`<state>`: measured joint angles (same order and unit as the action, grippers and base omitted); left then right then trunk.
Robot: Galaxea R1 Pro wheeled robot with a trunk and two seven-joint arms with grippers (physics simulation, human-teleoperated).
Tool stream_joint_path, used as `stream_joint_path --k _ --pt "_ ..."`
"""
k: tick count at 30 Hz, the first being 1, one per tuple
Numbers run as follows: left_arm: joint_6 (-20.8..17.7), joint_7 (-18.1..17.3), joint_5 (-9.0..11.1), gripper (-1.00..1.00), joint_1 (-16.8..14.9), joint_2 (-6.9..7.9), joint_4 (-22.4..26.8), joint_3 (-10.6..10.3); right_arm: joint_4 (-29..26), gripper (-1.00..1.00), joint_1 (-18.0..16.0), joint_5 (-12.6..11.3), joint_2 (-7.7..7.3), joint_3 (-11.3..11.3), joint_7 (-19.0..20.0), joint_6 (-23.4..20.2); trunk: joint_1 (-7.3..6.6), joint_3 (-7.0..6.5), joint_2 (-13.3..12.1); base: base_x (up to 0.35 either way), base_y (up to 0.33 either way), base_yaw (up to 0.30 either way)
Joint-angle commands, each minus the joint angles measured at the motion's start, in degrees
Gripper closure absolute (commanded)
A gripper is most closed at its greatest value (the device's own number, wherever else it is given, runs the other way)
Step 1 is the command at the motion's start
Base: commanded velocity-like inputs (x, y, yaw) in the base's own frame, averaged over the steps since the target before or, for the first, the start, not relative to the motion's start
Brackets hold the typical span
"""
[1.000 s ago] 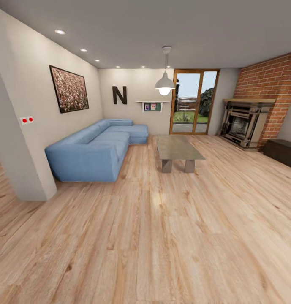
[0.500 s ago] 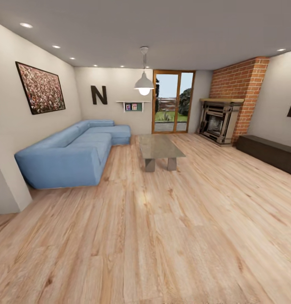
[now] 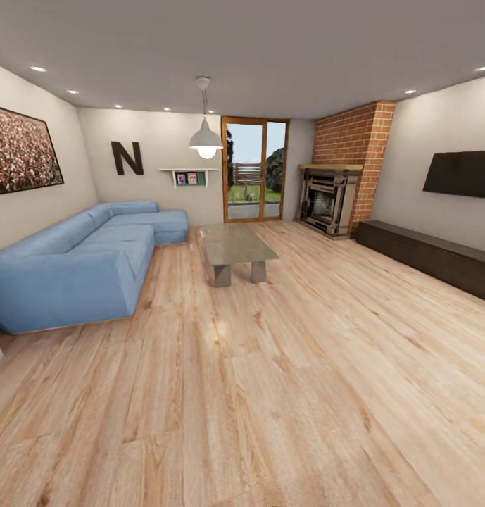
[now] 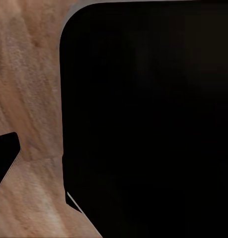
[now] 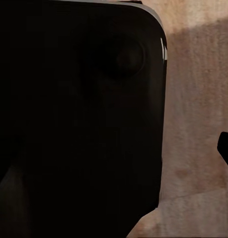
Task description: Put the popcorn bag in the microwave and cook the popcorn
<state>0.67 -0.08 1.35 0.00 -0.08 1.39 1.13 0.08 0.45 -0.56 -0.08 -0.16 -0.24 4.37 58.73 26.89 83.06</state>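
A living room, no kitchen: blue corner sofa (image 3: pixel 80 264) at left of the frame, grey coffee table (image 3: pixel 235 246) at centre, brick fireplace (image 3: pixel 331 201) at upper right, dark wall-mounted television (image 3: pixel 459 173) at right, wooden floor (image 3: pixel 270 394) below. Both wrist views show black rounded bodies over floorboards, and I cannot tell how either gripper's jaws stand

Head view, count of items in room:

- Sofa (image 3: pixel 73 264): 1, blue, L-shaped.
- Coffee table (image 3: pixel 235 246): 1, with 2 legs visible.
- Hanging lamp (image 3: pixel 206 137): 1, lit.
- Ceiling spotlights: 7 counted, five on the left side, e.g. (image 3: pixel 38 69), and two on the right, e.g. (image 3: pixel 483 68).
- Framed picture (image 3: pixel 20 149): 1, cut by the frame edge.
- Letter "N" (image 3: pixel 127 158): 1.
- Wall shelf (image 3: pixel 187 171): 1, with 2 small pictures under it.
- Glass door (image 3: pixel 255 170): 1, of 2 panes.
- Fireplace (image 3: pixel 329 200): 1.
- Brick chimney (image 3: pixel 351 151): 1.
- Television (image 3: pixel 460 173): 1.
- Low dark cabinet (image 3: pixel 429 256): 1.

Wrist views: 1 large black shape each over wood floor; not identified.
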Motion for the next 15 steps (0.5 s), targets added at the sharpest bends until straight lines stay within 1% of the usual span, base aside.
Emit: stream_joint_path --k 1,15 --pt "0.07 -0.01 0.14 -1.0 0.0 -0.01 0.02 0.1 0.01 -1.0 -0.01 -0.06 0.0 -0.01 -0.02 0.2 0.0 0.04 0.02 0.0 0.0 -0.29" --pt "0.11 -0.01 0.14 -1.0 0.0 -0.01 0.07 0.05 0.01 -1.0 -0.01 -0.06 0.05 -0.01 -0.02 0.2 0.0 0.04 0.02 0.0 0.0 -0.29"
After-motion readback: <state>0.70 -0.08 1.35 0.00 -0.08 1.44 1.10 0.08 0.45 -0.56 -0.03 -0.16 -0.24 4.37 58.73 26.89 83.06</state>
